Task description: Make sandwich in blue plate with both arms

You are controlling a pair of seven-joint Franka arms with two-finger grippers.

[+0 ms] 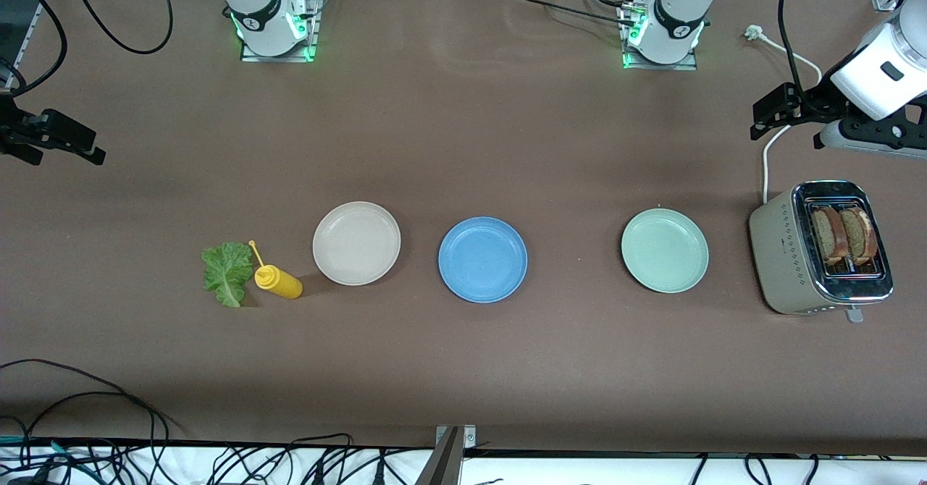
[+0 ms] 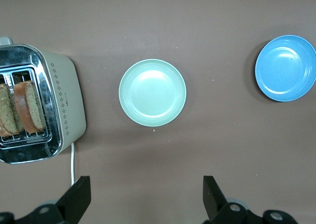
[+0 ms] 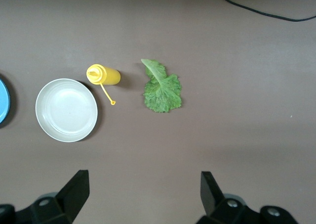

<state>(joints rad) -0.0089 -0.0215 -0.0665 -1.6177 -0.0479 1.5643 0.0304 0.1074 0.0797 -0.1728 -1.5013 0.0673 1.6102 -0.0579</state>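
The blue plate (image 1: 482, 258) (image 2: 286, 68) lies bare at the table's middle. No sandwich shows. Two brown toast slices (image 1: 844, 235) (image 2: 20, 110) stand upright in the toaster (image 1: 786, 253) (image 2: 66, 100) at the left arm's end. A green lettuce leaf (image 1: 227, 273) (image 3: 161, 88) lies flat on the table toward the right arm's end. My left gripper (image 1: 759, 119) (image 2: 146, 187) hangs open over bare table beside the toaster, holding nothing. My right gripper (image 1: 93, 150) (image 3: 144, 182) hangs open and holds nothing, over bare table at the right arm's end.
A beige plate (image 1: 356, 242) (image 3: 66, 110) and a pale green plate (image 1: 665, 250) (image 2: 152, 92) flank the blue one. A yellow squeeze bottle (image 1: 277, 281) (image 3: 103, 75) lies between the lettuce and the beige plate. The toaster's white cord (image 1: 775, 137) trails toward the left arm's base.
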